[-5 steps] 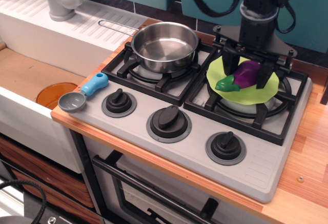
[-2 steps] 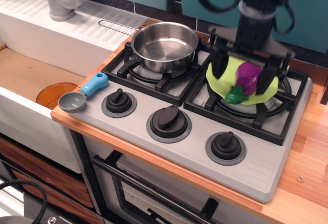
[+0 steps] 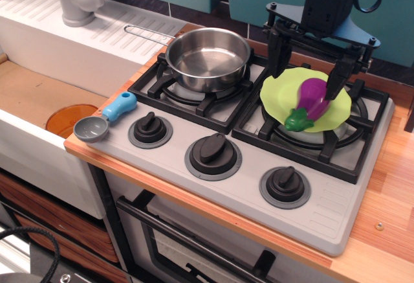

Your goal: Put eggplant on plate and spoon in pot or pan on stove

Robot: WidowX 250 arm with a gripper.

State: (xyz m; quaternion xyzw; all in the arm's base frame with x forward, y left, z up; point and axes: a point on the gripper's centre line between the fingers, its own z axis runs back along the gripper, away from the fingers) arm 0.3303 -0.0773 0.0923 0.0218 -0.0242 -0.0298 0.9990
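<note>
Purple eggplant point(image 3: 310, 101) on plate point(image 3: 278, 95), end effector point(image 3: 309, 61) spread above.

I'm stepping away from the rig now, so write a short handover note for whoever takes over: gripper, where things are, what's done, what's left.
Gripper: jaws open, holding nothing, above the plate.
Eggplant: lying on the green plate, which sits on the right burner grate of the stove. That part looks done.
Spoon: at the stove's front-left corner, beside the left knob, untouched.
Pot: empty, on the left burner.
Left: pick up the spoon and put it in the pot.
</note>
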